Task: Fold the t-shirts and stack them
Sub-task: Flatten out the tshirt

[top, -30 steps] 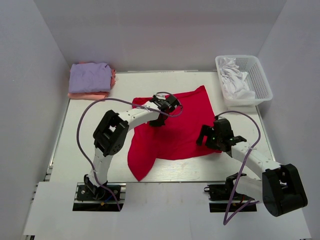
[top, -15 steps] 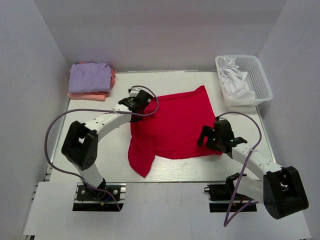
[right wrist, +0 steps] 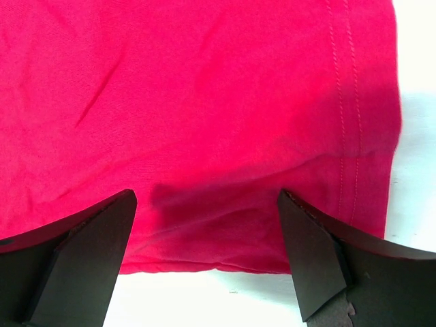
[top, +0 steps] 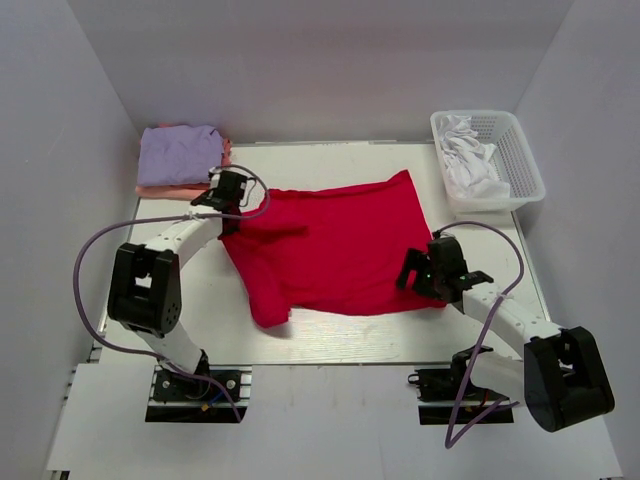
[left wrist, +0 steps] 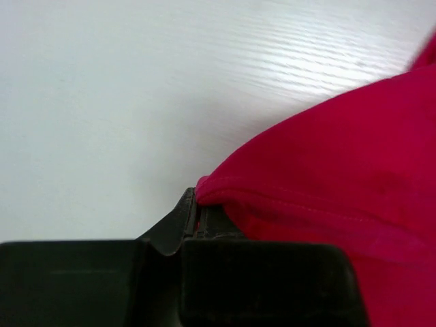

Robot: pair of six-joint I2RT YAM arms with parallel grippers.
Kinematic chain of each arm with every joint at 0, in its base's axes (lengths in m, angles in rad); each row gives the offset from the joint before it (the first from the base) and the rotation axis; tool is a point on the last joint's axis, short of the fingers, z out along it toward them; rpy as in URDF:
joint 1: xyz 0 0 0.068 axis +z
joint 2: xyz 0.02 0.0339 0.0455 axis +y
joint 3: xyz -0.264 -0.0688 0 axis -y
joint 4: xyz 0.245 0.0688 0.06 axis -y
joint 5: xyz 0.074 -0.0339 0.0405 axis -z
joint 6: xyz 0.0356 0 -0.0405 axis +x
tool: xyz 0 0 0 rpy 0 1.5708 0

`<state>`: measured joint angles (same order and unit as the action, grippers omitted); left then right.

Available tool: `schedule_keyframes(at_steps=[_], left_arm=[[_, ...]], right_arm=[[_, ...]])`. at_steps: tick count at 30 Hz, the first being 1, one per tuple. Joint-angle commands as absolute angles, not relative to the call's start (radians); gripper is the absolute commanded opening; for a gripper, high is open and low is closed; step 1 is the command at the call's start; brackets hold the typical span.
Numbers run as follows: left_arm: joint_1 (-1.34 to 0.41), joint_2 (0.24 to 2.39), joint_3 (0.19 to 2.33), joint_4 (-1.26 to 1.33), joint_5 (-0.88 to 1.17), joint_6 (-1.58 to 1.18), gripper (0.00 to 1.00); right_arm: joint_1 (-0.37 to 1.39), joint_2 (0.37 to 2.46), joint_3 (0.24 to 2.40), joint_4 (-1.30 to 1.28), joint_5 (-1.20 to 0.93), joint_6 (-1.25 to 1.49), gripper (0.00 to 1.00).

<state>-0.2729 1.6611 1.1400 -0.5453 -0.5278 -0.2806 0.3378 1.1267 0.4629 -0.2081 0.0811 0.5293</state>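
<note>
Left tool [top: 232, 208]: swung from the middle of the red shirt [top: 340, 250] out to the far left, now just beside the folded shirts [top: 180, 160].
Red shirt: left edge dragged along with it, so the cloth lies wider and the near-left flap is shorter.

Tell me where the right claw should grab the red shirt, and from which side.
Take the bright red cotton t-shirt by its double-stitched hem at the near-right corner, coming straight down from above. That edge lies flat on the table, the open right claw hangs over it, and the left claw pinches the far-left end.
</note>
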Motion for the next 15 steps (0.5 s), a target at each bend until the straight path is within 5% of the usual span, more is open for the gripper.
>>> schedule_keyframes(at_steps=[1, 11, 12, 14, 15], left_arm=[[-0.183, 1.63, 1.172, -0.479, -0.54, -0.227, 0.0], [0.0, 1.856, 1.436, -0.732, -0.529, -0.435, 0.1], [0.009, 1.87, 1.448, -0.745, -0.509, -0.436, 0.17], [0.023, 1.879, 1.476, -0.779, -0.471, -0.466, 0.5], [0.023, 1.879, 1.476, -0.791, -0.462, -0.482, 0.58]], right_arm=[[0.321, 1.14, 0.463, -0.296, 0.146, 0.531, 0.9], [0.296, 1.173, 0.485, -0.298, 0.127, 0.537, 0.9], [0.296, 1.167, 0.483, -0.293, 0.126, 0.535, 0.9], [0.296, 1.163, 0.489, -0.293, 0.126, 0.526, 0.9], [0.296, 1.151, 0.489, -0.295, 0.124, 0.529, 0.9]])
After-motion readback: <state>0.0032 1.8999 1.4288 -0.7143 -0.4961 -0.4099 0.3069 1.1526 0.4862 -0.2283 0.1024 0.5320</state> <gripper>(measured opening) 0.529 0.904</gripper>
